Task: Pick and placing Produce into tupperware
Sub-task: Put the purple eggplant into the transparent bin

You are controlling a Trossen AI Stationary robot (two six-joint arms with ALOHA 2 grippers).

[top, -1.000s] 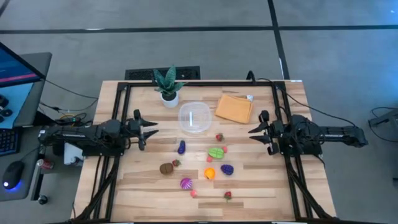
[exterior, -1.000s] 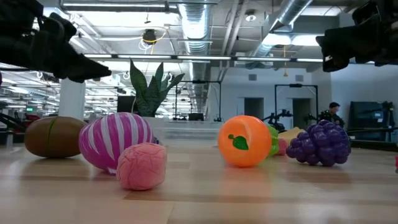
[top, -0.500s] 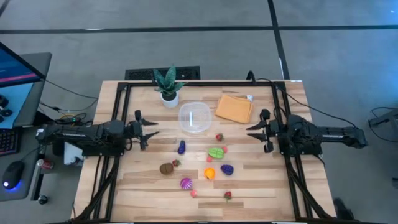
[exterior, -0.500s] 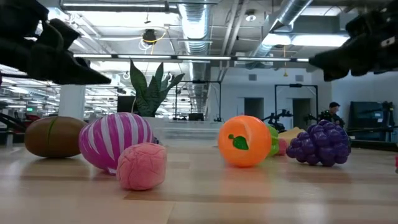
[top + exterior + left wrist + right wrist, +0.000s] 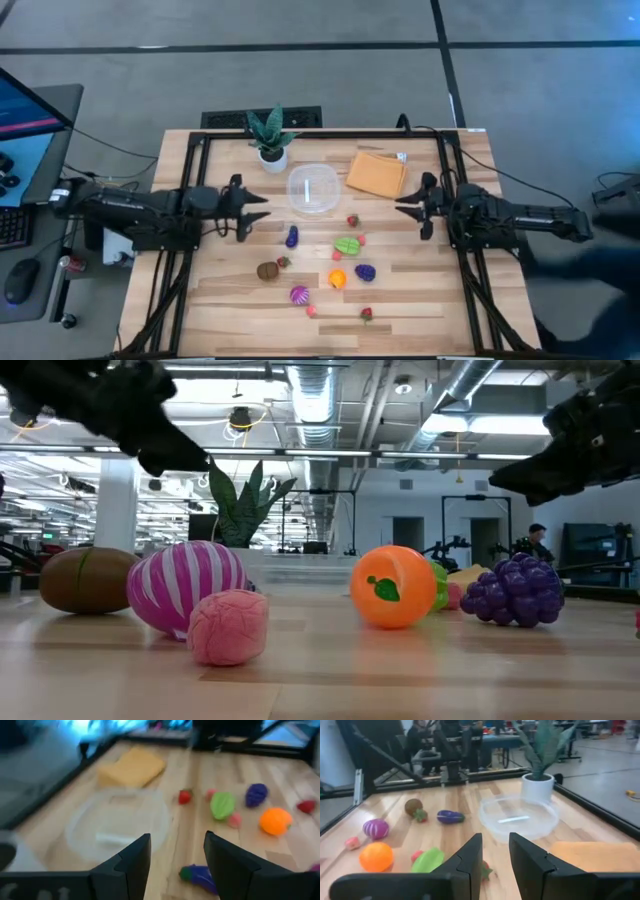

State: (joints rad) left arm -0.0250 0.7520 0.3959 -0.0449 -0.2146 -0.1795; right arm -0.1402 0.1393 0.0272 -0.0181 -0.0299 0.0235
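Produce [image 5: 348, 245] lies scattered on the surface [image 5: 430, 300] beside the empty tupperware [image 5: 313, 188]; your left tool [image 5: 256, 208], fingers spread and empty, nears the purple eggplant [image 5: 292, 237], your likely first pick, while the right tool [image 5: 405, 207] waits partly open.

Robotics laboratory in an open industrial hall: exposed ceiling ducts [image 5: 310, 395] and strip lights, a concrete floor [image 5: 300, 70], a black-framed wooden workbench [image 5: 220, 300], a monitor [image 5: 25, 105] and mouse [image 5: 20, 280] alongside, further rigs beyond.
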